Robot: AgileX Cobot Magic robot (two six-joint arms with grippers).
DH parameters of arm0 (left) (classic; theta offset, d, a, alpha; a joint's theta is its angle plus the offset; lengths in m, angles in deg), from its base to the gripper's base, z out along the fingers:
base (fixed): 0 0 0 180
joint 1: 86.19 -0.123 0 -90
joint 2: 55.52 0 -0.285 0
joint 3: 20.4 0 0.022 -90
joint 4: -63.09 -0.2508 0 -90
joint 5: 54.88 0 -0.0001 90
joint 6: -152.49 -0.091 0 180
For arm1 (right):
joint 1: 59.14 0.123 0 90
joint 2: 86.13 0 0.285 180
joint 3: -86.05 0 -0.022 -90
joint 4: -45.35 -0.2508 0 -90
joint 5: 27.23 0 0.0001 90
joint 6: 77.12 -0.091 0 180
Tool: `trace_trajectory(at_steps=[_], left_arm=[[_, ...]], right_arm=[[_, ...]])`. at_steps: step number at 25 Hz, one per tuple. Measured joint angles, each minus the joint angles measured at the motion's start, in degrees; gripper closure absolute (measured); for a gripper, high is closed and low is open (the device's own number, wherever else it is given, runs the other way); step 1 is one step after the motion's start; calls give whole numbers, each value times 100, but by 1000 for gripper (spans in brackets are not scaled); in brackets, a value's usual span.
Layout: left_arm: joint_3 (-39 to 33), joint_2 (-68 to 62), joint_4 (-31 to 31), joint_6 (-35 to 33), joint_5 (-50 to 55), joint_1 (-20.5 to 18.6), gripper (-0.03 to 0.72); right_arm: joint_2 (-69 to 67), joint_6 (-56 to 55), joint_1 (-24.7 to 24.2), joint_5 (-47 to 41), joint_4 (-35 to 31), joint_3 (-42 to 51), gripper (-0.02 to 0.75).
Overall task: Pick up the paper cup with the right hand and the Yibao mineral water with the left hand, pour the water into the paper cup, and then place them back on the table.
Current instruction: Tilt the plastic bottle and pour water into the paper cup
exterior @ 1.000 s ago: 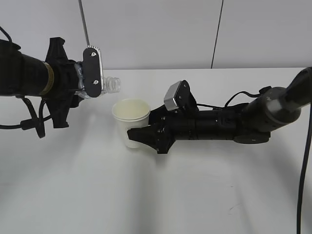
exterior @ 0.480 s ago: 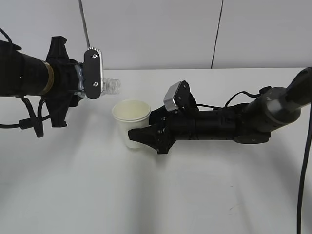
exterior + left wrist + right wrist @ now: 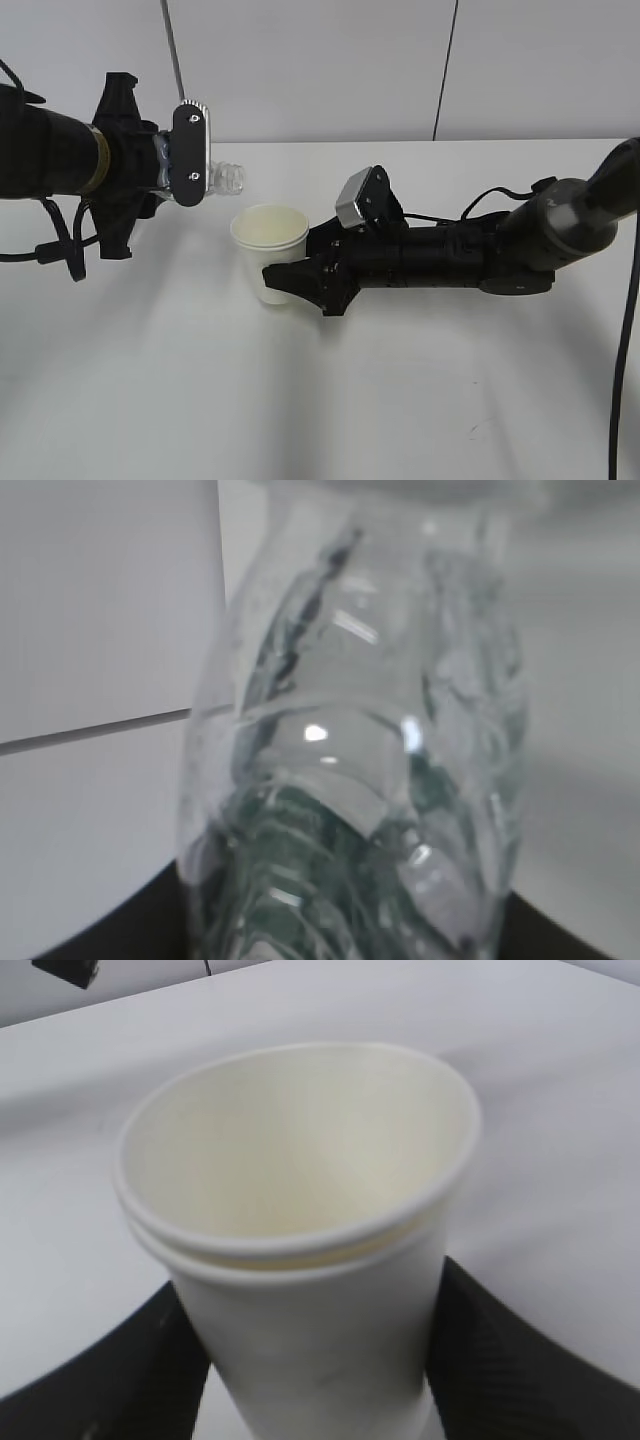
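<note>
Left claw point(image 3: 205, 160) clamped on bottle point(image 3: 226, 177), tipped near level, open mouth pointing to 3 o'clock, above and at 10 o'clock of cup point(image 3: 269, 246). Right claw point(image 3: 285, 280) closed round cup's lower wall from 3 o'clock, cup upright on table point(image 3: 300, 400). Bottle body point(image 3: 350, 780) fills left wrist view; cup's point(image 3: 300, 1240) inside looks dry.
</note>
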Motion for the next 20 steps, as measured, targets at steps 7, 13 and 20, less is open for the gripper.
trace_trajectory(at_steps=[7,13,20], left_arm=[[0,0,-100,0,40,0,373],[0,0,-159,0,65,0,373],[0,0,-245,0,67,0,373]], right_arm=[[0,0,0,0,0,0,250],[0,0,0,0,0,0,250],[0,0,0,0,0,0,250]])
